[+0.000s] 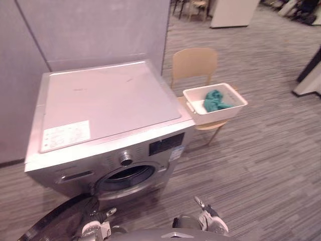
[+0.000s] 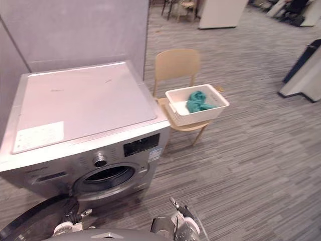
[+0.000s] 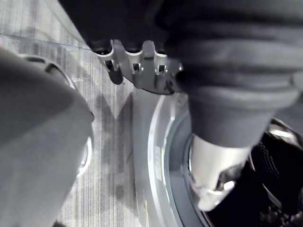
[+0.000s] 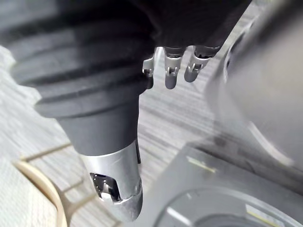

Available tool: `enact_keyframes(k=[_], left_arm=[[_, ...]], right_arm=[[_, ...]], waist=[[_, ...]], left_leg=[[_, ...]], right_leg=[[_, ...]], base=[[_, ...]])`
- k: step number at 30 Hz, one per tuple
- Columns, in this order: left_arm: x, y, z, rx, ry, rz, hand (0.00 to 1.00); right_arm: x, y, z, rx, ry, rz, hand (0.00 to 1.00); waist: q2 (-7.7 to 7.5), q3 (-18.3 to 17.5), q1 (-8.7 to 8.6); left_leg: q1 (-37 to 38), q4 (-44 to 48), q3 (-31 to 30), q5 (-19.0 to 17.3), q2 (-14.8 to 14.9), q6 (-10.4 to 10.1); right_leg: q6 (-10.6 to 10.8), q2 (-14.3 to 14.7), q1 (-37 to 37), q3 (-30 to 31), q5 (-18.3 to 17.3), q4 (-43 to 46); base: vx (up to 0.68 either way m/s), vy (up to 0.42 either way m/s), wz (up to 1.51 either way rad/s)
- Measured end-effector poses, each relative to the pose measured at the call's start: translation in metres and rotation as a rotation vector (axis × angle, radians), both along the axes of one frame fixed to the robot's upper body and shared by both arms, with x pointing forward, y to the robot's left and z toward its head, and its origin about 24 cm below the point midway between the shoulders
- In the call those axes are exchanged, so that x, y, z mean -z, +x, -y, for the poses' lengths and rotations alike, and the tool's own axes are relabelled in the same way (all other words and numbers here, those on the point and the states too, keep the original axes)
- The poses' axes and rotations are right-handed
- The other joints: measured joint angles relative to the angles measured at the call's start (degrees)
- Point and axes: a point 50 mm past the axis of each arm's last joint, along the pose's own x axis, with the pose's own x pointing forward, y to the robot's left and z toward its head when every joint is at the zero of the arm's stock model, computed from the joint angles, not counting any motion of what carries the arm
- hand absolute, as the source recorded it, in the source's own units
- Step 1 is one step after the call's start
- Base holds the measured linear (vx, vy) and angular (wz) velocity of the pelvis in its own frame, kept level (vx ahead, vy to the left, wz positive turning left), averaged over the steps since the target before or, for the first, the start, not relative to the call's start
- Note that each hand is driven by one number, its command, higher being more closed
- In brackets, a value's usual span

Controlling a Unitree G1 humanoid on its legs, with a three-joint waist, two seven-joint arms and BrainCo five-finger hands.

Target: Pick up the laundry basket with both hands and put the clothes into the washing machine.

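A white laundry basket [image 1: 238, 98] holding a teal garment [image 1: 216, 100] sits on a light wooden chair [image 1: 194, 62] just right of the silver washing machine [image 1: 110, 100]. The machine's round drum opening [image 1: 125, 176] is dark, and its door [image 1: 52, 221] is swung down to the left. My left hand [image 1: 98, 217] hangs low by that door with relaxed fingers [image 3: 137, 71] holding nothing. Low in front of the machine, my right hand [image 1: 208, 216] is far from the basket, its thumb [image 4: 116, 187] and fingers [image 4: 171, 71] loose and empty.
A grey partition wall [image 1: 90, 30] stands behind the machine. Striped grey carpet [image 1: 261, 170] spreads to the right of the machine and chair. A white cabinet [image 1: 233, 12] stands at the back, and a white-and-dark object [image 1: 308, 78] is at the right edge.
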Motion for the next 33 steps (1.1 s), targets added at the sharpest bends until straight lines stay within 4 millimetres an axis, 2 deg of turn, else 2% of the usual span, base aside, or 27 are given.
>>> enact_keyframes(k=[2,3,4,5,6,7,8,10,12,13,14,16,17,18,19,20,21,22,23,24,25,27,29,30,31,32,33], left_arm=[[0.001,-0.004,-0.003,-0.004,-0.003,-0.013,0.00],[0.000,-0.002,-0.008,-0.001,0.006,-0.007,0.00],[0.001,-0.005,-0.008,0.000,0.003,-0.021,0.00],[0.003,-0.006,0.000,0.006,-0.024,-0.035,0.00],[0.004,-0.007,0.001,0.007,-0.025,-0.041,0.00],[0.004,-0.007,-0.002,0.009,-0.018,-0.042,0.00],[0.003,-0.006,-0.003,0.010,-0.015,-0.044,0.00],[0.004,-0.011,-0.007,-0.001,-0.007,-0.060,0.00],[0.003,-0.016,-0.018,0.001,0.024,-0.077,0.00],[0.002,-0.018,-0.023,0.002,0.038,-0.084,0.00],[0.001,-0.019,-0.027,-0.003,0.050,-0.082,0.00],[0.000,-0.019,-0.034,-0.010,0.067,-0.078,0.00],[0.000,-0.021,-0.035,-0.023,0.068,-0.077,0.00],[0.000,-0.023,-0.034,-0.031,0.066,-0.078,0.00],[0.002,-0.025,-0.028,-0.032,0.049,-0.083,0.00],[0.003,-0.028,-0.024,-0.030,0.040,-0.088,0.00],[0.005,-0.032,-0.015,-0.031,0.020,-0.096,0.00],[0.006,-0.036,-0.011,-0.032,0.010,-0.107,0.00],[0.006,-0.038,-0.010,-0.032,0.007,-0.112,0.00],[0.007,-0.040,-0.006,-0.045,-0.005,-0.112,0.00],[0.007,-0.043,-0.008,-0.067,-0.007,-0.115,0.00],[0.007,-0.044,-0.008,-0.120,-0.015,-0.109,0.00],[0.007,-0.044,-0.008,-0.144,-0.018,-0.102,0.00],[0.007,-0.044,-0.009,-0.149,-0.021,-0.101,0.00],[0.006,-0.044,-0.012,-0.149,-0.015,-0.097,0.00],[0.005,-0.042,-0.014,-0.134,-0.007,-0.095,0.00],[0.005,-0.041,-0.015,-0.125,-0.002,-0.093,0.00]], right_arm=[[0.007,-0.022,0.003,0.083,0.028,-0.069,0.00],[0.010,-0.042,0.005,0.123,0.038,-0.125,0.00],[0.013,-0.056,0.006,0.153,0.054,-0.178,0.00],[0.013,-0.066,0.016,0.191,0.044,-0.209,0.00],[0.013,-0.071,0.021,0.213,0.044,-0.221,0.00],[0.013,-0.075,0.022,0.232,0.056,-0.236,0.00],[0.015,-0.085,0.020,0.247,0.079,-0.272,0.00],[0.015,-0.088,0.019,0.214,0.079,-0.291,0.00],[0.014,-0.066,0.019,0.109,0.063,-0.263,0.00],[0.013,-0.054,0.020,0.058,0.050,-0.245,0.00],[0.012,-0.046,0.023,0.025,0.035,-0.232,0.00],[0.004,-0.020,0.036,-0.041,-0.030,-0.173,0.00],[0.002,-0.015,0.039,-0.052,-0.046,-0.162,0.00],[-0.002,-0.006,0.043,-0.065,-0.079,-0.125,0.00],[-0.008,0.005,0.052,-0.067,-0.122,-0.077,0.00],[-0.010,0.009,0.055,-0.064,-0.130,-0.063,0.00],[-0.013,0.018,0.057,-0.066,-0.140,-0.040,0.00],[-0.014,0.024,0.054,-0.071,-0.134,-0.023,0.00],[-0.014,0.025,0.053,-0.071,-0.130,-0.022,0.00],[-0.011,0.026,0.041,-0.074,-0.101,-0.016,0.00],[-0.008,0.027,0.028,-0.081,-0.068,-0.011,0.00],[-0.007,0.033,0.013,-0.127,-0.045,0.002,0.00],[-0.005,0.033,0.003,-0.147,-0.026,0.001,0.00],[-0.005,0.036,-0.006,-0.191,-0.023,0.014,0.00],[-0.009,0.042,-0.012,-0.230,-0.030,0.050,0.00],[-0.011,0.045,-0.012,-0.253,-0.037,0.076,0.00],[-0.011,0.043,-0.011,-0.254,-0.040,0.080,0.00]], waist=[[-0.48,-0.01,-0.36],[-2.23,0.01,-0.75],[-1.41,-0.37,-0.59],[1.57,-0.37,-0.17],[2.21,-0.17,-0.54],[1.61,0.00,-0.98],[1.33,0.43,-1.42],[2.00,0.62,-1.47],[1.91,0.40,-1.59],[1.53,0.51,-1.49],[1.20,0.59,-1.54],[1.19,2.00,-1.17],[0.81,2.26,-0.81],[0.78,3.04,0.44],[1.06,3.23,0.39],[1.44,3.33,0.34],[2.39,3.86,0.64],[3.32,4.18,0.73],[3.51,4.11,0.73],[3.90,3.96,1.44],[3.37,3.59,2.84],[2.78,3.51,3.63],[2.54,3.66,4.05],[2.40,3.58,4.01],[1.56,3.71,3.98],[0.89,3.57,3.70],[0.70,3.50,3.60]], left_leg=[[2.02,-2.44,-0.04,0.49,-0.59,-2.31],[3.00,-3.55,-1.37,0.67,-1.76,-3.46],[3.08,-4.98,-5.49,0.55,-2.54,-4.20],[2.22,-6.21,-10.62,0.67,-2.13,-4.38],[2.29,-6.58,-11.29,1.02,-1.41,-4.30],[2.45,-6.39,-11.04,1.24,-1.20,-4.81],[2.89,-5.81,-11.02,0.83,0.03,-6.10],[4.61,-5.73,-10.53,1.21,3.48,-7.26],[4.31,-2.47,-10.89,1.32,6.24,-7.73],[1.78,2.16,-12.45,1.82,7.74,-7.06],[-1.70,8.03,-14.47,2.56,9.12,-4.74],[-9.41,22.46,-15.71,8.08,13.65,8.88],[-10.14,24.52,-15.86,10.01,14.30,10.83],[-11.69,28.88,-16.64,7.61,13.43,9.20],[-13.26,32.99,-17.71,1.99,9.35,6.01],[-13.75,33.37,-17.93,0.02,6.38,4.70],[-13.79,30.99,-17.18,-3.21,0.68,3.84],[-13.37,25.35,-16.60,-4.92,-3.87,3.90],[-13.31,22.76,-16.56,-5.20,-5.42,3.76],[-12.67,11.84,-17.23,-5.10,-9.79,4.52],[-10.23,7.86,-19.98,-4.16,-12.51,6.19],[-9.53,7.42,-22.88,-4.00,-14.36,7.85],[-7.56,7.14,-21.87,-5.12,-14.69,8.20],[-5.70,6.28,-21.86,-6.44,-15.15,8.85],[-3.62,5.15,-21.38,-7.14,-15.91,8.65],[-2.08,5.42,-21.12,-8.04,-16.16,8.80],[-1.18,5.55,-21.13,-7.95,-16.17,9.11]], right_leg=[[-0.74,-4.36,0.74,-0.16,1.70,-2.67],[1.17,-5.07,1.75,0.81,3.86,-6.21],[1.32,-3.09,3.28,1.33,1.70,-8.90],[1.49,0.37,3.46,2.13,1.39,-11.75],[3.07,1.95,3.29,3.43,0.17,-12.54],[7.03,2.26,3.74,4.04,-2.37,-13.14],[9.60,3.06,4.82,3.11,-4.98,-14.19],[7.83,7.22,5.80,3.07,-6.50,-13.26],[6.08,9.37,5.23,2.83,-9.15,-11.89],[5.34,10.45,5.27,2.80,-9.36,-12.06],[4.64,11.33,5.58,2.47,-9.16,-12.86],[2.45,13.73,9.70,1.27,-7.68,-17.47],[1.75,14.24,10.91,1.30,-7.33,-18.52],[0.66,14.37,12.47,1.64,-7.36,-19.59],[-0.02,14.20,14.00,1.86,-7.56,-20.73],[-0.10,13.87,14.23,2.05,-7.50,-21.04],[-0.11,13.44,14.69,2.51,-7.36,-21.36],[0.40,13.55,15.22,2.49,-6.98,-21.93],[0.54,13.58,15.28,2.43,-6.92,-22.04],[1.44,13.80,15.21,2.33,-6.99,-22.08],[1.71,13.52,15.30,3.83,-7.13,-22.70],[2.68,12.89,16.27,4.62,-7.55,-22.71],[3.23,11.63,15.82,4.72,-8.63,-17.77],[3.85,10.75,12.85,4.99,-9.35,-9.74],[4.29,9.45,7.35,6.80,-8.63,3.95],[4.62,9.29,2.09,9.60,-6.36,17.58],[4.43,9.46,-0.30,10.90,-5.30,23.68]], base=[[0.11,-0.284,-0.20],[0.11,-0.258,-0.26],[0.12,-0.236,-0.62],[0.08,-0.195,-0.81],[0.08,-0.173,-0.73],[0.08,-0.261,-0.35],[0.11,-0.324,-0.10],[0.08,-0.273,-0.16],[0.04,-0.199,-0.25],[0.03,-0.252,-0.13],[0.02,-0.278,-0.01],[0.07,-0.268,0.08],[0.08,-0.176,-0.05],[0.11,-0.117,-0.05],[0.10,-0.079,-0.06],[0.11,-0.002,-0.15],[0.15,0.066,-0.29],[0.17,0.082,-0.26],[0.16,0.078,-0.08],[0.16,0.065,-0.09],[0.17,0.053,-0.07],[0.19,0.050,-0.05],[0.18,0.074,-0.05],[0.15,0.082,-0.13],[0.16,0.048,-0.14],[0.14,0.001,-0.10],[0.25,-0.070,0.10]])
